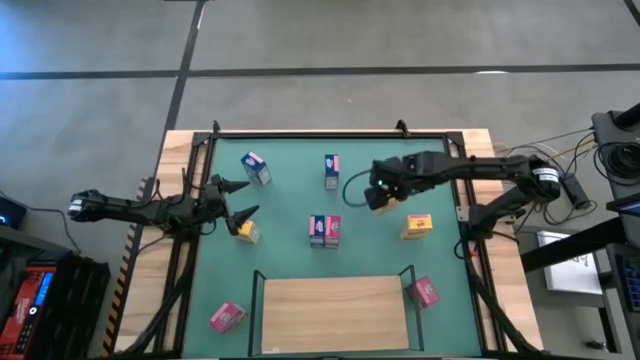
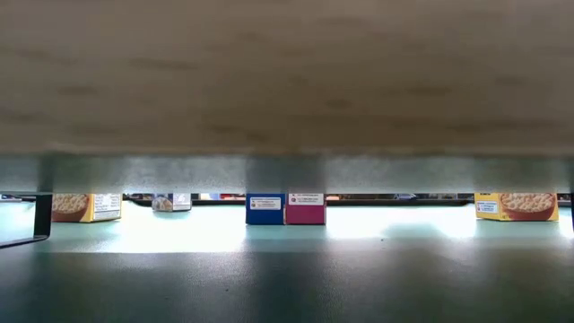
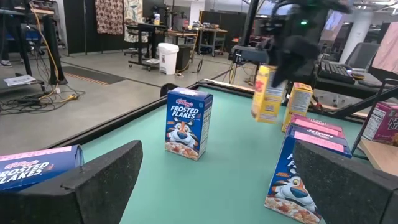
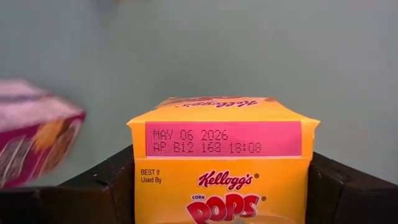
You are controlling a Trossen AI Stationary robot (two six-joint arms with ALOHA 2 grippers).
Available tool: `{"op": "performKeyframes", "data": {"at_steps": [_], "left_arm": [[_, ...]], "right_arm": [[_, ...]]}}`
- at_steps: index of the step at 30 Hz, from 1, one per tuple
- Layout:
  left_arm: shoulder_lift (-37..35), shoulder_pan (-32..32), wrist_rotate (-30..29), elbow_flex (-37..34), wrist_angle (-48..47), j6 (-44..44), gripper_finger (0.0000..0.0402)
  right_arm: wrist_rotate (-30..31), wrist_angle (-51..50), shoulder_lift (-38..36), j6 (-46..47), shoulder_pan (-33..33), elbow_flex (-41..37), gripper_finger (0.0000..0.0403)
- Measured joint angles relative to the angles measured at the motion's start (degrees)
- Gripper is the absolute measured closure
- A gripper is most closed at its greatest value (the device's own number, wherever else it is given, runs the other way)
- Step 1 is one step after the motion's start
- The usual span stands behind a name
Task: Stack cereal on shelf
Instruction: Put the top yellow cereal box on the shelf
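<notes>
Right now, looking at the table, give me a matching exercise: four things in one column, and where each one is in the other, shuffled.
Things:
1. right gripper
2. left gripper
3. shelf
4. pink box

Places or states:
A. bare wooden board at the mat's near edge
B. open, at the mat's left side
C. lying left of the shelf
D. shut on a yellow Corn Pops box, lifted over the mat

Pairs: 1-D, 2-B, 3-A, 4-C
</notes>
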Motion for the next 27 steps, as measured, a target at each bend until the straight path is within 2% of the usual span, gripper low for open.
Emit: {"op": "performKeyframes", "data": {"at_steps": [9, 15, 21, 27], "left_arm": [[0.0, 0.01, -0.01, 0.02, 0.0, 0.0, 0.0003], [-0.02, 0.0, 0.0, 0.0, 0.0, 0.0, 0.0003], [-0.01, 0.0, 0.0, 0.02, 0.0, 0.0, 0.0003], [-0.02, 0.0, 0.01, 0.01, 0.0, 0.0, 0.0003]], "right_arm": [[0.23, 0.12, 0.0, 0.42, 11.86, 1.42, 0.012], [3.66, 0.15, 0.0, 7.09, 17.95, 2.73, 0.0125], [4.0, -2.6, 2.34, 13.65, 20.33, 5.0, 0.0126], [0.42, -5.49, 8.06, 18.58, 21.11, 10.35, 0.0126]]}}
